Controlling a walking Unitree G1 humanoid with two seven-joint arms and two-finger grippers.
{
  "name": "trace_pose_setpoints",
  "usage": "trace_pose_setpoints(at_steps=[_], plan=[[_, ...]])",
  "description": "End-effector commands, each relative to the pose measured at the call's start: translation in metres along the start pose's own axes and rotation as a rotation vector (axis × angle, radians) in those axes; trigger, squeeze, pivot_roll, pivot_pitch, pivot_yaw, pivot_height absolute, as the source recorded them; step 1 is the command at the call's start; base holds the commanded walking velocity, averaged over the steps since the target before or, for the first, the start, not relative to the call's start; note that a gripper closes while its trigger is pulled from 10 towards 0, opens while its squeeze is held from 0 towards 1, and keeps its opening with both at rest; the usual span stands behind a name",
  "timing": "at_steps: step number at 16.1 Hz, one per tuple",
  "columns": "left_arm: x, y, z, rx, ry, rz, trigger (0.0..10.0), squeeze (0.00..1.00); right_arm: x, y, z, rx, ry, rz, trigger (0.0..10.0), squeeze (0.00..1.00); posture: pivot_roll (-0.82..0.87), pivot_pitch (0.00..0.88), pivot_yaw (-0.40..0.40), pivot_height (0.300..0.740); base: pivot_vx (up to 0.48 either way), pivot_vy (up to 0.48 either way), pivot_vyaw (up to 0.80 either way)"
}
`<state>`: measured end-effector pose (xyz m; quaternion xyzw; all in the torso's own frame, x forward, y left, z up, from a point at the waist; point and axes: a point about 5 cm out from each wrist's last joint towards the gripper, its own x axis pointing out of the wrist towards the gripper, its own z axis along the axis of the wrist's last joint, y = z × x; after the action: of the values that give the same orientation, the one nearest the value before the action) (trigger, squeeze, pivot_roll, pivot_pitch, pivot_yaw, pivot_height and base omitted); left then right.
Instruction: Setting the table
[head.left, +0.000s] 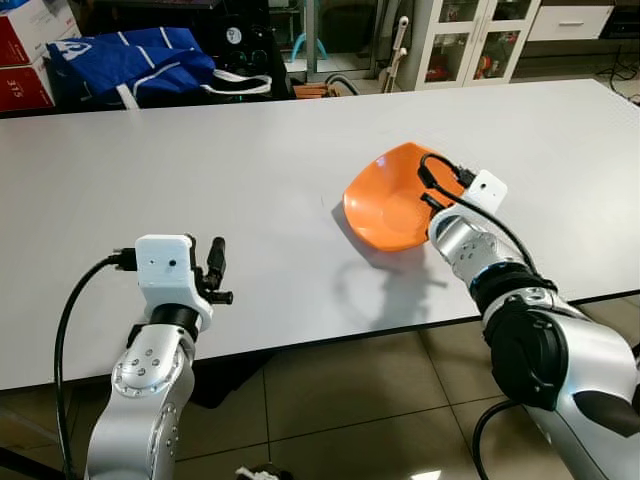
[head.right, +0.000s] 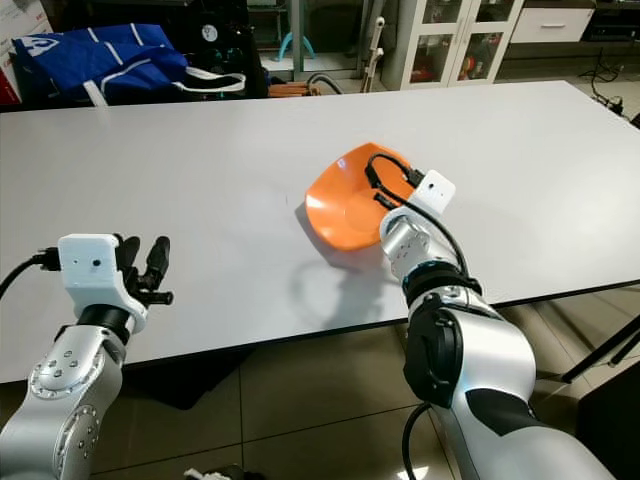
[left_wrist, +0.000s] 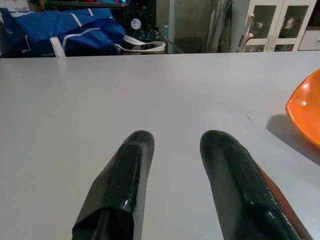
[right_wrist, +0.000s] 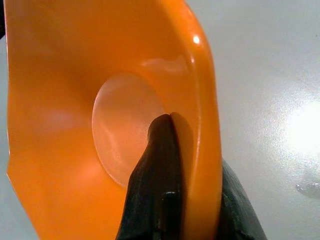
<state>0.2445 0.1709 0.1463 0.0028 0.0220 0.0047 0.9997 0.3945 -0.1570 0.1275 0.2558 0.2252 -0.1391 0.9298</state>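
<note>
An orange bowl (head.left: 385, 200) hangs tilted just above the white table (head.left: 250, 170), right of centre, and casts a shadow below it. My right gripper (head.left: 430, 205) is shut on the bowl's near rim; in the right wrist view one finger (right_wrist: 157, 165) lies inside the orange bowl (right_wrist: 75, 100) and the other sits outside the wall. At the table's near left edge my left gripper (head.left: 215, 272) is open and holds nothing. In the left wrist view its two fingers (left_wrist: 125, 185) point across bare tabletop, and the bowl's edge (left_wrist: 305, 107) shows off to one side.
A blue bag (head.left: 130, 60) and red boxes (head.left: 25, 55) lie beyond the table's far left edge. White glass-door cabinets (head.left: 480, 40) stand at the back right. Tiled floor (head.left: 350, 410) runs below the near table edge.
</note>
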Motion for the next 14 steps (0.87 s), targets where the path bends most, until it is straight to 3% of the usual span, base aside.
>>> trace_pose_setpoints(at_steps=[1,5,6,7,9,10,11,14], plan=[[-0.0023,-0.0012,0.0050,0.002,-0.013,-0.008,10.0,0.00,0.0013,-0.0094,-0.0166,-0.052,0.057,-0.042,10.0,0.00,-0.01,0.017,0.026,0.740,0.000,0.000,0.00],[-0.0023,-0.0005,0.0051,0.007,-0.009,-0.007,10.0,0.00,0.0010,-0.0073,-0.0195,-0.091,0.058,-0.030,10.0,0.04,-0.01,0.017,0.028,0.740,0.000,0.000,0.00],[-0.0023,-0.0007,0.0049,0.007,-0.008,-0.007,10.0,0.00,0.0011,-0.0077,-0.0207,-0.092,0.060,-0.032,10.0,0.47,-0.01,0.017,0.028,0.740,0.000,0.000,0.00],[-0.0024,-0.0007,0.0047,0.006,-0.007,-0.006,10.0,0.00,0.0011,-0.0079,-0.0210,-0.093,0.061,-0.033,10.0,0.58,-0.01,0.017,0.028,0.740,0.000,0.000,0.00],[-0.0025,-0.0005,0.0047,0.006,-0.004,-0.005,10.0,0.00,0.0010,-0.0077,-0.0215,-0.095,0.063,-0.033,10.0,0.58,-0.01,0.018,0.028,0.740,0.000,0.000,0.00],[-0.0025,-0.0004,0.0047,0.006,-0.003,-0.005,10.0,0.00,0.0010,-0.0077,-0.0215,-0.097,0.062,-0.035,10.0,0.95,-0.01,0.018,0.029,0.740,0.000,0.000,0.00],[-0.0024,-0.0005,0.0047,0.006,-0.001,-0.006,10.0,0.00,0.0010,-0.0077,-0.0215,-0.098,0.062,-0.037,10.0,1.00,-0.01,0.018,0.030,0.740,0.000,0.000,0.00],[-0.0023,-0.0014,0.0046,0.005,0.000,-0.008,10.0,0.00,0.0010,-0.0081,-0.0215,-0.105,0.061,-0.041,10.0,1.00,-0.01,0.019,0.030,0.740,0.000,0.000,0.00]])
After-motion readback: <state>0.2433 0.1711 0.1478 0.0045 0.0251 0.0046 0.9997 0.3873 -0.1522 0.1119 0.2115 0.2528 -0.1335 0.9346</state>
